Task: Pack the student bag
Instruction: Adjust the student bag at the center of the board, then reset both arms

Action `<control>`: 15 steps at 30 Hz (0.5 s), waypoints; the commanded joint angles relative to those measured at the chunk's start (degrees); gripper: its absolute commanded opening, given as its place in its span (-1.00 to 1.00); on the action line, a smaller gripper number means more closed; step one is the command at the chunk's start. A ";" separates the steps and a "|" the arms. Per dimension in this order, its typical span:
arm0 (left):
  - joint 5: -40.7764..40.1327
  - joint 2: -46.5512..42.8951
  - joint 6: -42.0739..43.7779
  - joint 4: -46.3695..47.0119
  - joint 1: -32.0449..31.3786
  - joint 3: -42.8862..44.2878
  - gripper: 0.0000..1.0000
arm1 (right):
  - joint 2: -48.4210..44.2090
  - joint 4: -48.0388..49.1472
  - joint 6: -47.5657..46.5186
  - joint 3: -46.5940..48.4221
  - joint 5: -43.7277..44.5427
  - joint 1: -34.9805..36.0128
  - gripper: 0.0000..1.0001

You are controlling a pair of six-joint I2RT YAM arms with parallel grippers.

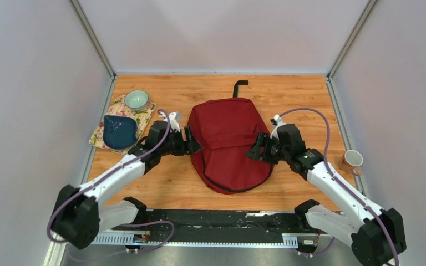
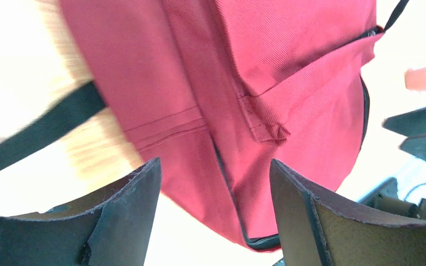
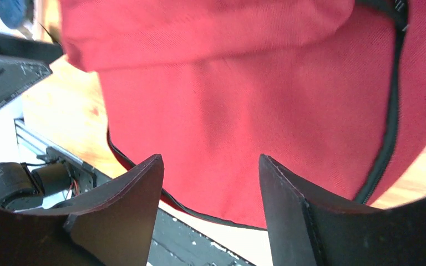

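Dark red fabric marks out the backpack (image 1: 227,141), lying flat at the middle of the wooden table (image 1: 172,183) with its black loop (image 1: 239,87) pointing to 12 o'clock. From above, its black zipper (image 3: 391,138) seems closed all round, though I cannot pick out a pull tab in any view.

At the bag's 9 o'clock edge sits the left gripper (image 1: 192,139), jaws spread wide and holding nothing; its own camera shows the side seam framed between the fingers. At the 3 o'clock edge the right gripper (image 1: 255,151) mirrors it, also open and empty, the lower curve of the bag ahead of it.

The step looks like getting a hold on the bag to open it. To do that well, one arm should pinch a firm fold of cloth just beside the zipper and pin it, so the soft fabric does not drag along when the other arm pulls. Bite cloth only, not the strap (image 2: 44,133).

Further out, at 10 o'clock, a dark blue pouch (image 1: 119,132) and a green bowl (image 1: 136,100) rest on a flowered mat (image 1: 144,115); a mug (image 1: 352,160) stands well apart near 4 o'clock.
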 commanded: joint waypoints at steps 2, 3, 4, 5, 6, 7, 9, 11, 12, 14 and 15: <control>-15.06 -14.58 3.72 -7.66 0.08 -3.35 0.58 | -7.14 -3.67 -4.57 5.56 11.49 -0.04 0.33; -18.64 -15.92 4.07 -8.90 0.08 -3.27 0.58 | -8.80 -4.38 -4.66 5.92 13.42 -0.04 0.33; -19.72 -17.23 4.34 -10.13 0.08 -3.18 0.59 | -9.60 -4.99 -4.83 6.79 18.40 0.04 0.33; -20.60 -19.68 4.77 -12.23 0.08 -3.18 0.59 | -10.31 -6.04 -5.01 7.15 20.37 0.04 0.33; -21.65 -20.75 4.95 -12.95 0.17 -3.26 0.59 | -11.62 -6.32 -5.27 7.32 22.04 0.04 0.33; -22.01 -21.72 4.96 -13.56 0.08 -3.44 0.60 | -12.24 -6.40 -5.53 7.67 23.54 -0.04 0.34; -22.80 -24.10 4.87 -15.50 0.17 -3.79 0.60 | -13.65 -6.49 -6.94 8.20 26.09 0.04 0.34; -23.07 -25.41 5.04 -16.99 0.08 -3.71 0.60 | -14.09 -7.02 -7.82 9.52 27.59 0.04 0.35; -23.50 -25.77 5.30 -17.17 0.08 -3.70 0.61 | -14.36 -7.11 -8.17 9.96 27.94 0.04 0.36; -24.99 -26.47 5.05 -17.70 0.08 -2.83 0.61 | -14.36 -7.28 -8.35 11.53 29.08 0.04 0.37; -26.92 -26.74 4.52 -18.05 0.08 -2.39 0.61 | -14.45 -7.28 -8.70 11.89 29.78 -0.04 0.38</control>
